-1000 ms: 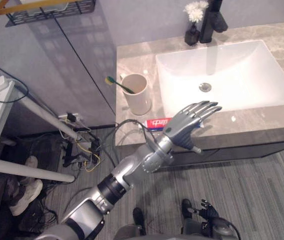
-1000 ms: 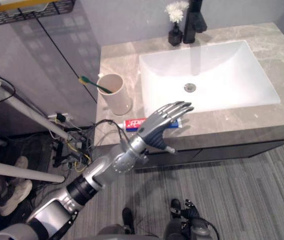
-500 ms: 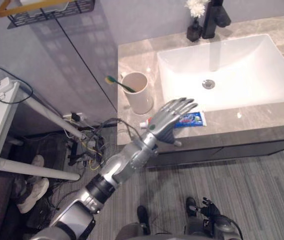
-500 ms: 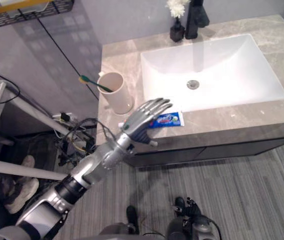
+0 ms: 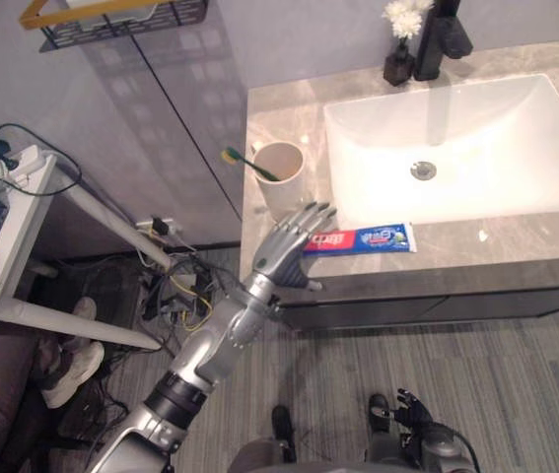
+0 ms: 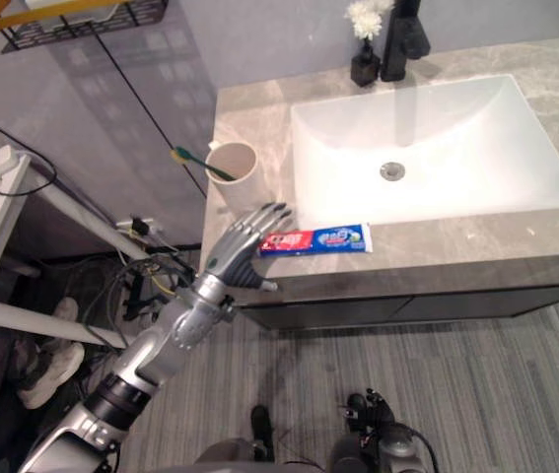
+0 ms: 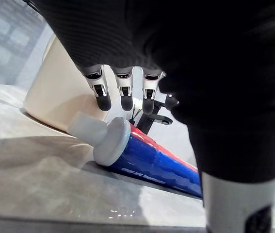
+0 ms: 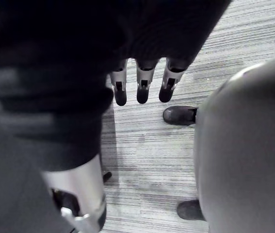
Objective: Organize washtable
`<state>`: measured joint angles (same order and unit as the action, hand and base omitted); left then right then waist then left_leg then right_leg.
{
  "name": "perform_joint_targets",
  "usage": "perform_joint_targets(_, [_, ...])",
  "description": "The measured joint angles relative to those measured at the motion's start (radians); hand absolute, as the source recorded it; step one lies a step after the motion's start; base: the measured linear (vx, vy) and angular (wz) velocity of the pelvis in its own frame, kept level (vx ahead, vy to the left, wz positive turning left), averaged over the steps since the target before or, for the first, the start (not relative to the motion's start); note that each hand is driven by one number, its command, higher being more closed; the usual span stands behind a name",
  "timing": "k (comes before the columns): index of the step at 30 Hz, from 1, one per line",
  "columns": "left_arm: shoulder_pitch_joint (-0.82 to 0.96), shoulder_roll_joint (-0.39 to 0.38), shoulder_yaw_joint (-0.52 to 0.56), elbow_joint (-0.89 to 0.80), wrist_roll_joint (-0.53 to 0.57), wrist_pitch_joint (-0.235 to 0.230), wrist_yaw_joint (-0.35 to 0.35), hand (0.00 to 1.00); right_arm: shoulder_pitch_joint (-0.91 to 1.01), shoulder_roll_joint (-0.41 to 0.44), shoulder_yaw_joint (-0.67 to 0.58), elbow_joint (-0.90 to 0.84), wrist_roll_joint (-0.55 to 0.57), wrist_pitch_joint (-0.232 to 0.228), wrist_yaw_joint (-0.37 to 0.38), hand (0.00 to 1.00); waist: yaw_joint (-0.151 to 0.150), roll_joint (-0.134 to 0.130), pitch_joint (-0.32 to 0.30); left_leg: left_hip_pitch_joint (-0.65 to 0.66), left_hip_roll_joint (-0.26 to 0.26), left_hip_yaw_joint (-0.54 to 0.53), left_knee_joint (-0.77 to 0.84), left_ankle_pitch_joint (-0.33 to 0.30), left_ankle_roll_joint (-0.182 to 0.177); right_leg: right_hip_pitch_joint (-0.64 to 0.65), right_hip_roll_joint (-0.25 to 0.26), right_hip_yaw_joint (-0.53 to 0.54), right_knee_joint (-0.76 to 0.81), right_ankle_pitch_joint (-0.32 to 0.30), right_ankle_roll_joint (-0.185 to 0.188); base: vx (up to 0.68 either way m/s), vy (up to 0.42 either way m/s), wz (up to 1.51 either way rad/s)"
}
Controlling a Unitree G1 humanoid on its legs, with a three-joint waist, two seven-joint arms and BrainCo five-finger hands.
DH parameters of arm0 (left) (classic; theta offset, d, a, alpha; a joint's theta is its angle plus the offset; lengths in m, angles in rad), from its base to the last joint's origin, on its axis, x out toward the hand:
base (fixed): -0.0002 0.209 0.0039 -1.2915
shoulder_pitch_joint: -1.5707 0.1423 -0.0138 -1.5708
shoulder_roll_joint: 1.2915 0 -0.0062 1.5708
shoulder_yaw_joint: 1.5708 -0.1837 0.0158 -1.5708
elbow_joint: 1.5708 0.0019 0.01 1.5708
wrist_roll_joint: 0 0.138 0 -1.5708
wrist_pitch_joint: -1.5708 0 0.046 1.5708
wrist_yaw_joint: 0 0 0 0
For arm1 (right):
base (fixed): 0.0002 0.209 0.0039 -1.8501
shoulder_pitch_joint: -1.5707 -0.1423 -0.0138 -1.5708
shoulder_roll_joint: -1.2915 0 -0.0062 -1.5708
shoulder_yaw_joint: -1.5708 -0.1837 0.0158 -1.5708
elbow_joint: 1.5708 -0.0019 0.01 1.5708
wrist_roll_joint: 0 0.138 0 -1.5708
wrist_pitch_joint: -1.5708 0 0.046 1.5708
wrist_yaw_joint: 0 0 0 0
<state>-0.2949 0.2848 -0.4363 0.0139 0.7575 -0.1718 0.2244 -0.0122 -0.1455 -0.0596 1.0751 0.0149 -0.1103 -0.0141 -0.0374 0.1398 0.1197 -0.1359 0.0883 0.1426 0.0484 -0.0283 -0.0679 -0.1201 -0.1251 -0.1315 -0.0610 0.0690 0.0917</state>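
Note:
A red-and-blue toothpaste tube [image 5: 363,239] lies flat on the grey stone countertop [image 5: 279,113], along its front edge before the white sink [image 5: 456,138]. Its white cap [image 7: 105,138] points toward a cream cup [image 5: 281,177] holding a green toothbrush [image 5: 243,162]. My left hand [image 5: 284,251] hovers open at the tube's cap end, fingers [image 7: 123,92] straight above the cap and touching nothing. The cup [image 7: 59,97] stands just behind the tube. My right hand [image 8: 139,82] hangs open low over the grey floor, holding nothing.
A black faucet [image 5: 447,34] and a small dark vase of white flowers [image 5: 400,49] stand behind the sink. A wire shelf [image 5: 111,15] hangs on the wall at upper left. A white table [image 5: 3,207], floor cables [image 5: 175,296] and a person's shoes [image 5: 62,365] lie to the left.
My left hand has drawn back to the left, from over the toothpaste tube to its cap end, uncovering most of the tube. The tube and cup stay put; the view has shifted slightly.

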Motion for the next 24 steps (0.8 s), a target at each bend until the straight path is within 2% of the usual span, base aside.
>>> perform_joint_targets(13, [0.014, -0.038, 0.015, -0.002, -0.049, 0.011, 0.001, 0.00, 0.001, 0.001, -0.004, 0.000, -0.008, 0.001, -0.002, 0.00, 0.002, 0.001, 0.000, 0.011, 0.001, 0.013, -0.013, 0.000, 0.000, 0.012, 0.004, 0.008, -0.031, 0.014, -0.009, 0.00, -0.006, -0.03])
perform_joint_targets(24, [0.007, -0.039, 0.005, -0.006, -0.112, 0.011, -0.001, 0.00, 0.001, 0.000, -0.014, 0.000, -0.008, 0.001, -0.002, 0.00, 0.002, 0.009, 0.000, 0.013, 0.000, 0.022, -0.009, -0.001, 0.000, 0.011, 0.003, 0.018, -0.032, 0.017, -0.014, 0.00, -0.002, -0.01])
